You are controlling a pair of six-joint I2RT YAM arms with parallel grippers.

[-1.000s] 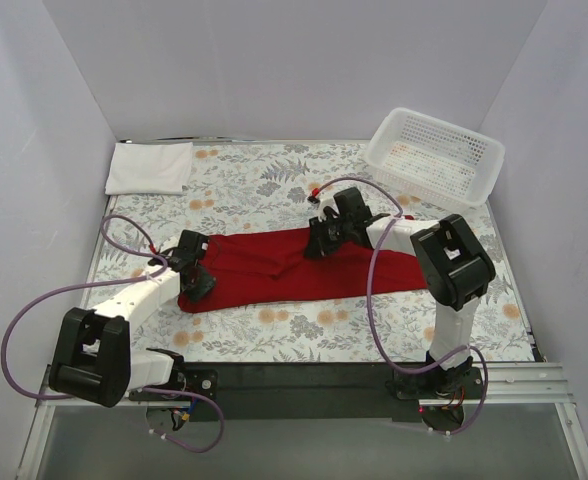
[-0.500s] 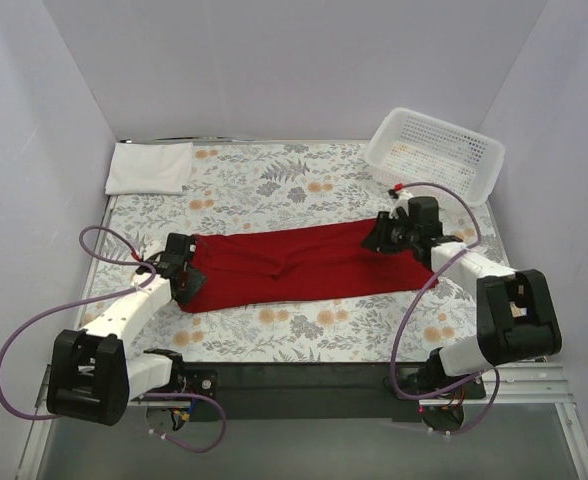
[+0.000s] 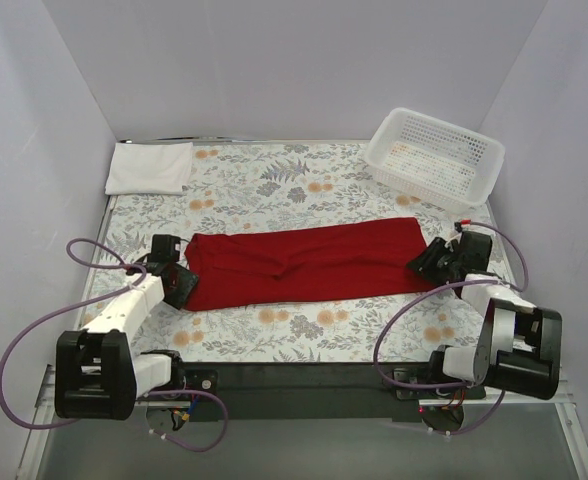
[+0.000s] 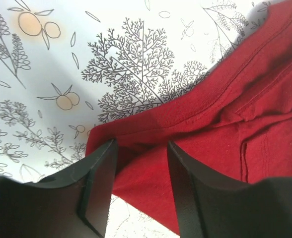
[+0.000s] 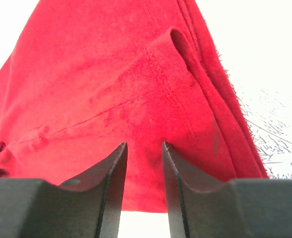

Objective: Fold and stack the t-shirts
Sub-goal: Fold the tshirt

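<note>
Top external view shows us the red t-shirt (image 3: 304, 262) stretched between our left gripper (image 3: 177, 283) and right gripper (image 3: 426, 264), each open at one end. We see the folded white t-shirt (image 3: 149, 167) far beyond the red shirt's left end.

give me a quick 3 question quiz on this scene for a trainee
1. True or false: the red shirt lies stretched out between the left gripper and the right gripper.
2. Where is the white shirt? A) in the basket B) far left corner of the table C) on the red shirt
3. Fill in: in the right wrist view, the cloth between the fingers is coloured ____.

Key: 1 true; 2 B; 3 red
</note>
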